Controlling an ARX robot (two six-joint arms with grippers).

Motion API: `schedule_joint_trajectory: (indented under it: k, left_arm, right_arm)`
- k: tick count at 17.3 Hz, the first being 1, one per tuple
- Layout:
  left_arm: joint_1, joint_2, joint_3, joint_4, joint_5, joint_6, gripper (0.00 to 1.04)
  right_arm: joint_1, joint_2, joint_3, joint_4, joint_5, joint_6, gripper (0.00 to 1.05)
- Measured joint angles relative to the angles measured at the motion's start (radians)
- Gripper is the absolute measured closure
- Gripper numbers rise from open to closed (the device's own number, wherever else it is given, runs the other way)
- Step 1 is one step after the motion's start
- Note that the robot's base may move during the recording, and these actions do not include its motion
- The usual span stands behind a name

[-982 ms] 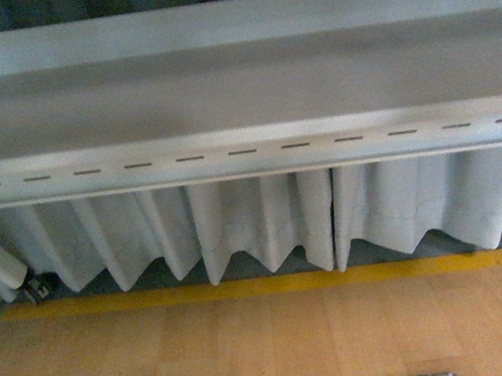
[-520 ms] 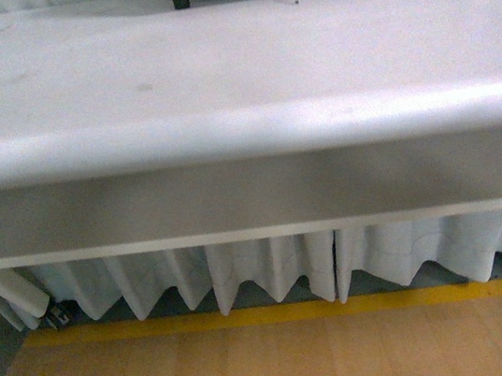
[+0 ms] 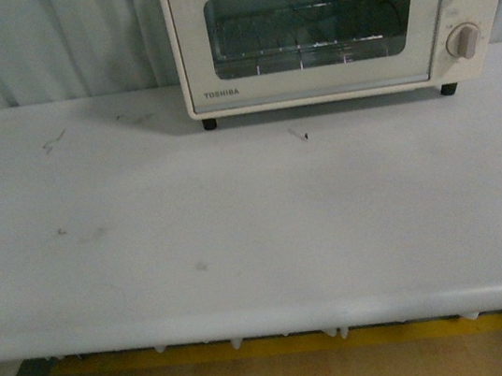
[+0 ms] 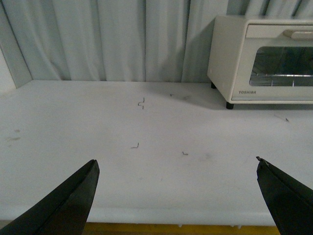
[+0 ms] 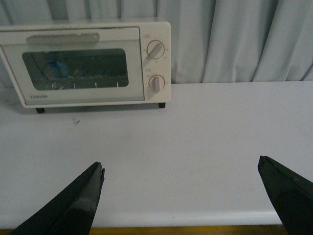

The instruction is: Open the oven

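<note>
The oven is a cream-white Toshiba toaster oven at the back of the white table, against the curtain. Its glass door is closed, with a flat bar handle along the top, a wire rack behind the glass and two round knobs beside it. Neither arm shows in the front view. My left gripper is open over the table's near edge, the oven well ahead of it and off to one side. My right gripper is open too, nothing between its fingers, the oven far ahead.
A grey-white pleated curtain hangs right behind the table. Small dark scuffs and bits mark the tabletop. Past the table's front edge lie a yellow floor stripe and wooden floor.
The front view has risen: a second ago it showed the table's underside and skirt, then the tabletop edge, and now the tabletop with the oven.
</note>
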Motion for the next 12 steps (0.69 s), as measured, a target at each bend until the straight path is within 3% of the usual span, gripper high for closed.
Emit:
schedule_joint_trajectory:
  k: [12]
  left_arm:
    - [0.0,0.0,0.0,-0.001,0.0,0.0,0.07]
  right_arm:
    - [0.0,0.0,0.0,0.001,0.0,0.0,0.07]
